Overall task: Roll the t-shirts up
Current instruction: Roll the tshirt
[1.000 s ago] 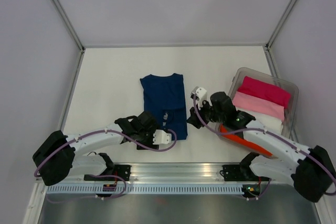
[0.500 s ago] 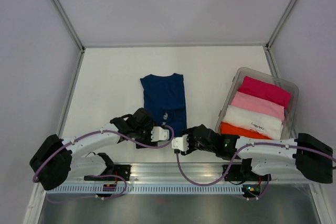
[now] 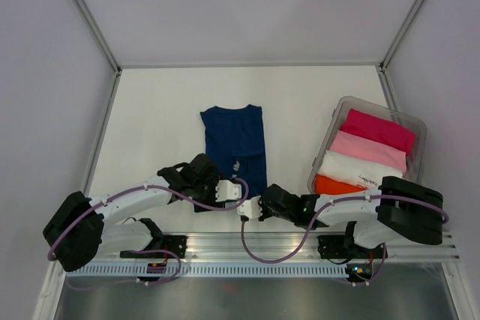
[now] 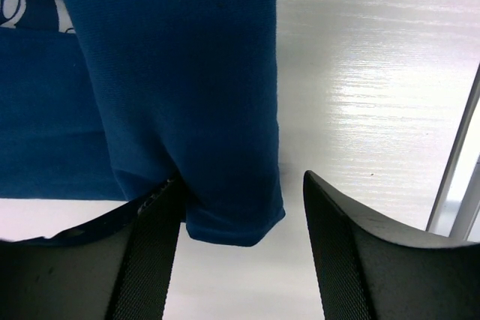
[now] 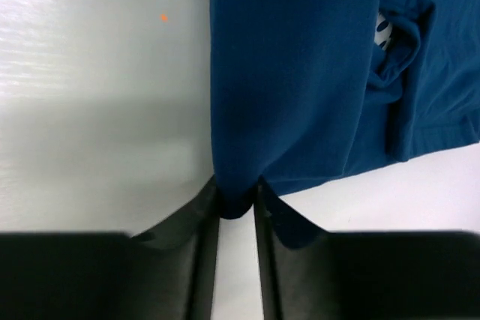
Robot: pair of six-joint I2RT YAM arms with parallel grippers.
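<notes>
My right gripper (image 5: 236,201) is closed on a pinch of cloth at the hem of the navy tee (image 3: 235,140). My left gripper (image 4: 240,185) stands wide apart around the hem's other corner, one finger against the fabric but nothing clamped. Both sit at the lower centre of the overhead frame. The table (image 3: 157,110) carries the navy tee in the middle of that frame, folded into a long flat panel with no turn of a roll in it. At the right edge a clear bin (image 3: 324,148) holds, from top to bottom, a magenta tee (image 3: 377,129), a pale pink tee (image 3: 367,149), a white tee (image 3: 360,170) and an orange-red tee (image 3: 337,185), all folded and none rolled. The small white print (image 3: 237,164) shows near the hem. I judge the task barely begun: my left side needs its grip, this shirt has to be rolled up from the hem, and four more wait.
</notes>
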